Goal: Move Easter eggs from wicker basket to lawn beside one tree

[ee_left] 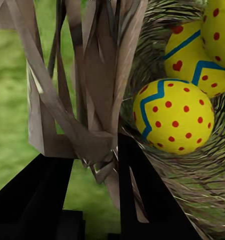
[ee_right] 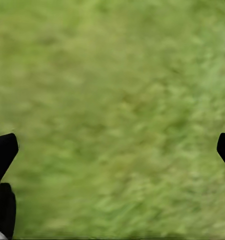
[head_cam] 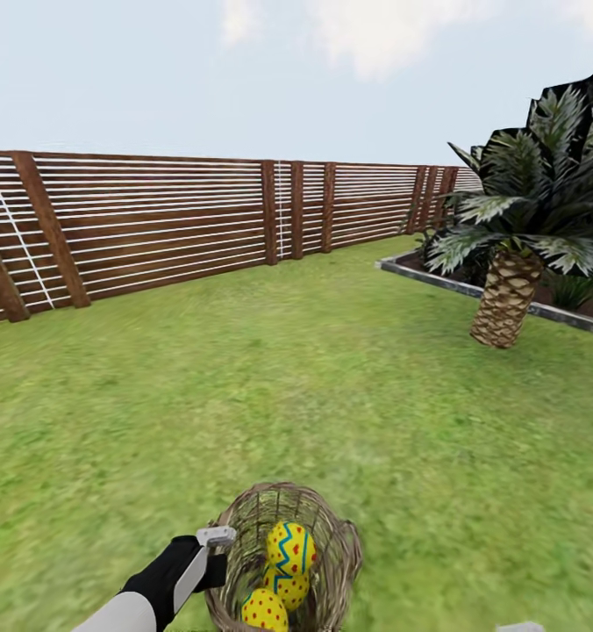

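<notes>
While all three Easter eggs point(head_cam: 288, 570) lie in the wicker basket point(head_cam: 336, 562) held above the lawn point(head_cam: 332, 395) | left gripper point(ee_left: 92, 165) clamps basket wall | right gripper point(ee_right: 112, 150) wide, empty | no egg moved yet.

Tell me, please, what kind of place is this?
It looks like a fenced garden or backyard. Green grass covers the ground, a brown slatted wooden fence runs along the far side, and a small palm tree stands beside a stone-edged planting bed under open sky.
</notes>
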### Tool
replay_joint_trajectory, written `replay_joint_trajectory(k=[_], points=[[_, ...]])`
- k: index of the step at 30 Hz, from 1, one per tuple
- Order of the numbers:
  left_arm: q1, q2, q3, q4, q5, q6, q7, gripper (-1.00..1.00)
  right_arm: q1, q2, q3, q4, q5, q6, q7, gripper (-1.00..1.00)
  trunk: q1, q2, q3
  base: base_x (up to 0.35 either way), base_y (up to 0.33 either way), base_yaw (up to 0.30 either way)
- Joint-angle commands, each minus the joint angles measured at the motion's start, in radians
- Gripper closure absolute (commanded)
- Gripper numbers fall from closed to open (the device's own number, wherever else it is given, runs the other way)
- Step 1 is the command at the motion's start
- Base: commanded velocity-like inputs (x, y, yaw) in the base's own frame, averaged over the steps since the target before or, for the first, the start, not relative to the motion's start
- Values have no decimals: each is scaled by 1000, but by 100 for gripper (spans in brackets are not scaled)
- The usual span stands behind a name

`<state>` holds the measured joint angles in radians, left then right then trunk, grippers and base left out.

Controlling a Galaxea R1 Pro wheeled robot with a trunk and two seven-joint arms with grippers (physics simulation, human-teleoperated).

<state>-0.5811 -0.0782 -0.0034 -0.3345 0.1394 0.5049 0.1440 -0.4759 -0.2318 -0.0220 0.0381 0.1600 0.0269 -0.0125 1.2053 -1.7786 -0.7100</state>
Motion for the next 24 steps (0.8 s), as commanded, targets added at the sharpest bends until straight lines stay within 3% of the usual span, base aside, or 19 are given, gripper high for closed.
replay_joint_trajectory(k=[1,4,8,12,18,21,24], points=[[0,0,7,2,12,-14,8,100,4,0,-3,2,10,0,-1,-100,-4,7,2,0,0,290],[0,0,49,6,12,-33,6,100,26,1,-3,2,11,-21,-1,-100,-16,28,12,0,0,292],[0,0,54,-1,12,-33,5,100,42,2,-3,2,12,-39,-2,-100,-31,56,24,0,0,292],[0,1,57,-4,12,-31,-59,100,42,2,-3,2,12,-39,-3,-100,-46,84,37,0,0,292],[0,0,71,-6,12,-27,-64,100,42,3,-3,2,11,-39,-3,-100,-69,126,56,0,0,292],[0,1,74,-6,12,-28,-64,100,71,9,-2,6,10,-37,-3,-100,-81,147,65,0,0,292],[0,1,123,-3,12,-29,-64,100,90,9,-1,6,12,-36,-3,-100,-92,168,74,0,0,292]])
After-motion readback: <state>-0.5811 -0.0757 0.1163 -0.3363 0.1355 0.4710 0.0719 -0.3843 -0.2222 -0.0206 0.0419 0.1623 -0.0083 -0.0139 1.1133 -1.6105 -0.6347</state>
